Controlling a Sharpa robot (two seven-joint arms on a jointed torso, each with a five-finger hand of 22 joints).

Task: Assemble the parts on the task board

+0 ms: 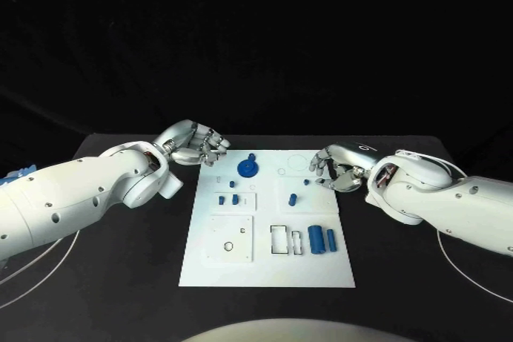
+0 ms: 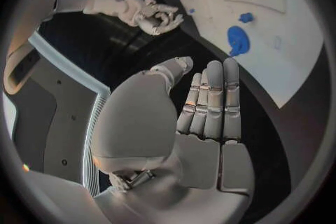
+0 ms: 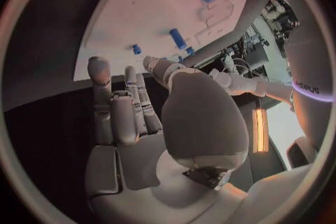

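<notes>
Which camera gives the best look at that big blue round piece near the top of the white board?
The left wrist view: the blue round piece is close and unobstructed. The head view shows it small, on the task board, beside the left hand.

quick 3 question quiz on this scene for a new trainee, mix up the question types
1. True or false: the left hand holds a blue part.
2. Where do the two blue cylinders lie on the task board? A) near corner on the robot's right B) far edge on its left C) off the board
3. Fill in: the blue gear-shaped part lies nearer the ___ hand.

Key: 1 false, both it and the right hand are empty; 2 A; 3 left.
</notes>
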